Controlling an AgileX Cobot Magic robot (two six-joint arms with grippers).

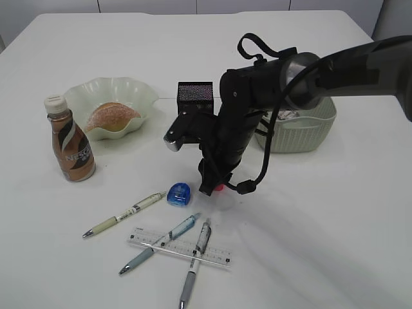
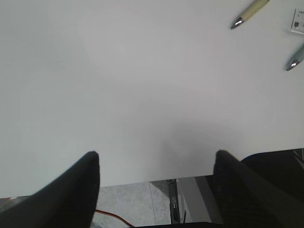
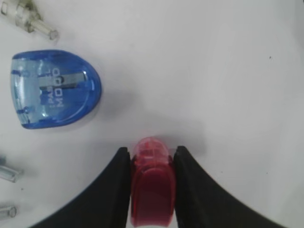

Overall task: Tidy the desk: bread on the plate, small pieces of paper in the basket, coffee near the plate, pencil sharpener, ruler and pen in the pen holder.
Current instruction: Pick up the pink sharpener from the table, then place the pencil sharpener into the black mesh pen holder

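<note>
My right gripper [image 3: 152, 154] is shut on a red pencil sharpener [image 3: 151, 183], its fingers pressed against both sides, low over the desk [image 1: 335, 212]. A blue pencil sharpener [image 3: 54, 90] lies just to its left. In the exterior view the red sharpener [image 1: 221, 188] peeks out under the right gripper [image 1: 215, 187]. Three pens [image 1: 123, 214] [image 1: 161, 242] [image 1: 195, 261] and the clear ruler [image 1: 180, 247] lie near the front edge. The bread [image 1: 111, 118] sits in the plate [image 1: 138, 90], with the coffee [image 1: 69, 141] beside it. My left gripper [image 2: 156, 159] hangs open over the desk's edge, holding nothing.
The black pen holder [image 1: 195, 95] stands behind the right arm. The basket [image 1: 302, 132] is at the right, partly hidden by the arm, with something pale inside. Small pieces of paper do not show on the desk.
</note>
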